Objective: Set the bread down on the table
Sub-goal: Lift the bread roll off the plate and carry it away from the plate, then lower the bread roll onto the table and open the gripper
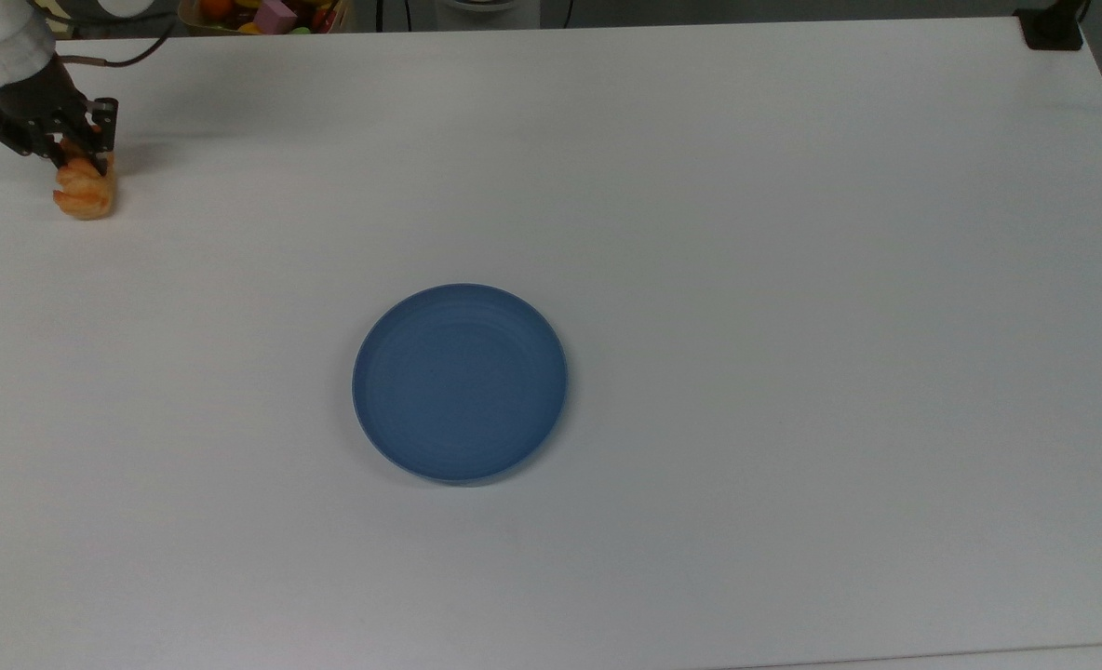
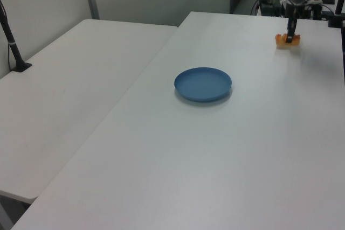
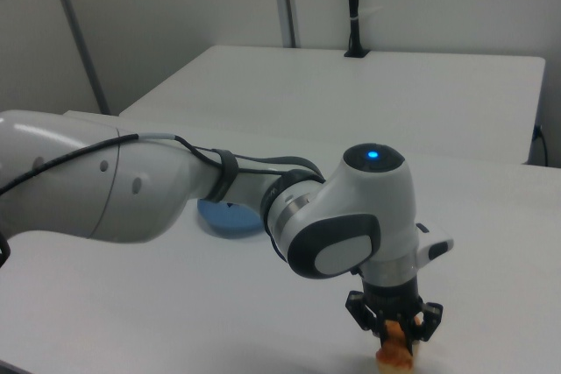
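Arm: a white Franka arm (image 3: 175,190) reached across the white surface (image 1: 746,233); in the right view its wrist pointed straight down, with a blue light lit on top of the wrist housing.
Gripper: the black gripper (image 1: 81,170) stood at the far left of the top view, near the surface's back edge; it also appeared at the far right of the left view (image 2: 289,39) and at the bottom of the right view (image 3: 396,332).
Gripper state: the fingers were pinching the bread from above, one on either side of its upper part.
Bread: the golden-orange bread (image 1: 85,194) hung below the gripper, at the top view's far left; in the left view (image 2: 287,40) it sat at surface level with its shadow close beneath it, but actual contact with the surface could not be confirmed. In the right view (image 3: 395,352) its lower end was cut off by the frame edge.
Plate: a round blue plate (image 1: 459,382) lay flat near the middle of the surface, well apart from the bread; in the right view (image 3: 223,220) it was partly hidden behind the arm.
Background: a container of coloured objects (image 1: 262,14) stood beyond the surface's back edge in the top view; a second white table (image 2: 70,79) adjoined the surface on the left view's left.
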`<move>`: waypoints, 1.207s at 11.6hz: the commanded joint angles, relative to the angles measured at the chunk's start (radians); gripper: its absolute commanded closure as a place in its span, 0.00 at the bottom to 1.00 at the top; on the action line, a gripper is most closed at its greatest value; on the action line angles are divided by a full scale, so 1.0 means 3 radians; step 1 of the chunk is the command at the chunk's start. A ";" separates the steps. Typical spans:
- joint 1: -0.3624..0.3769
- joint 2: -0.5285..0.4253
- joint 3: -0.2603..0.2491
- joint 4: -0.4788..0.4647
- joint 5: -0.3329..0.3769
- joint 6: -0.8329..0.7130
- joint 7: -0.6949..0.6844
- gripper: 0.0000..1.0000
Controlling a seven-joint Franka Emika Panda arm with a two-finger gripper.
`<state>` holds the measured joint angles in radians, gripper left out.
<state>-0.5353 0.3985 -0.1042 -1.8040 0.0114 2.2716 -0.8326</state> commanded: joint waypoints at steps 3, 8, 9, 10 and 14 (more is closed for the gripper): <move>-0.0005 0.0022 0.0000 -0.0077 0.0023 0.0093 -0.0058 0.30; 0.0030 -0.0223 0.0000 -0.0046 0.0059 0.0011 0.0391 0.00; 0.0056 -0.0315 0.0000 -0.0026 0.0059 -0.0131 0.0575 0.00; 0.0102 -0.0407 0.0010 0.0045 0.0059 -0.0279 0.0830 0.00; 0.0536 -0.0984 -0.0006 0.0204 0.0044 -0.0876 0.2195 0.00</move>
<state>-0.4483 0.2188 -0.0971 -1.7449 0.0129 2.1316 -0.3626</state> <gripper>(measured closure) 0.000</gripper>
